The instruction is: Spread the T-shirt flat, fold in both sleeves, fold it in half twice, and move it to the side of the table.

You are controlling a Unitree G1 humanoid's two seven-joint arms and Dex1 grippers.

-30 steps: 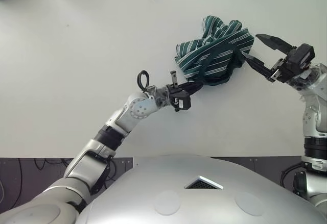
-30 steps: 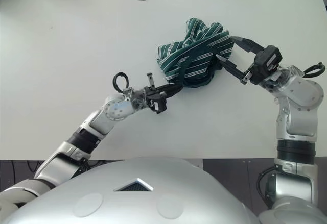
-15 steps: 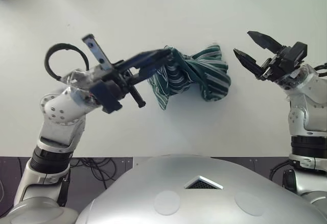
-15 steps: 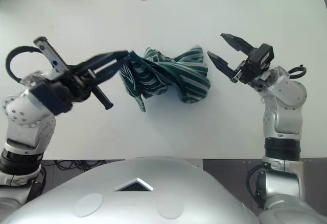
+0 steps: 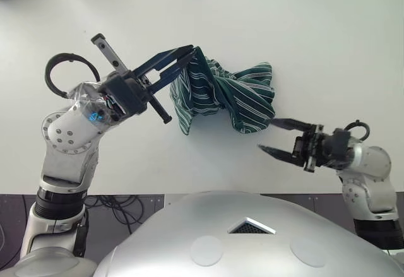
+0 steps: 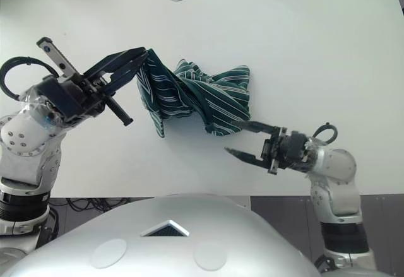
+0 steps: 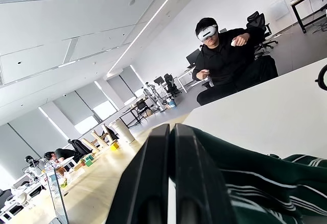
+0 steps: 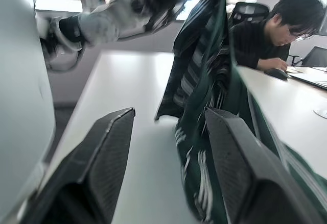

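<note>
Your left gripper (image 5: 187, 52) is clamped on one edge of the T-shirt (image 5: 224, 97), its fingers (image 7: 168, 147) pressed together with the green striped cloth coming out beyond them. From that grip the T-shirt hangs and trails away toward your right arm, twisted and bunched, its far end resting on the white table (image 5: 328, 37). Compared with half a second ago, this gripper sits a little higher and the cloth is drawn out longer.

Your right gripper (image 5: 266, 135) is spread wide and holds nothing. Half a second ago it was beside the T-shirt's far end. Now it has moved in, toward your body, with its upper fingertip just at the cloth's lower hem. In the right wrist view, the cloth hangs just beyond the gap.
</note>
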